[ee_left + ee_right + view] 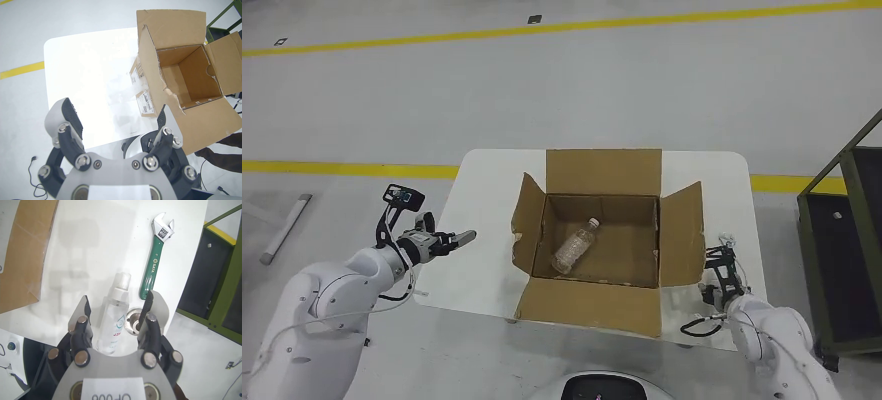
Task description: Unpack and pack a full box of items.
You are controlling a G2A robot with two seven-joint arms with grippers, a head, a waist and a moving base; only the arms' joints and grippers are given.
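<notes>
An open cardboard box (592, 165) stands mid-table with all flaps spread; a clear plastic bottle (576, 246) lies on its floor. My left gripper (454, 240) hovers at the table's left edge, open and holding nothing, pointing toward the box (189, 79); its pads (72, 115) are wide apart. By the box's right flap, my right gripper (118, 298) is open and straddles a clear spray bottle (113, 321) lying on the table, fingers apart from it on both sides. A green-handled adjustable wrench (153, 262) lies just beyond, and a round metal part (132, 321) sits beside the bottle.
The white table (482, 200) has bare room left of the box. A box flap (24, 256) lies close to my right gripper (720, 265). A green metal cart (842, 230) stands off the table's right side. Yellow floor lines run behind.
</notes>
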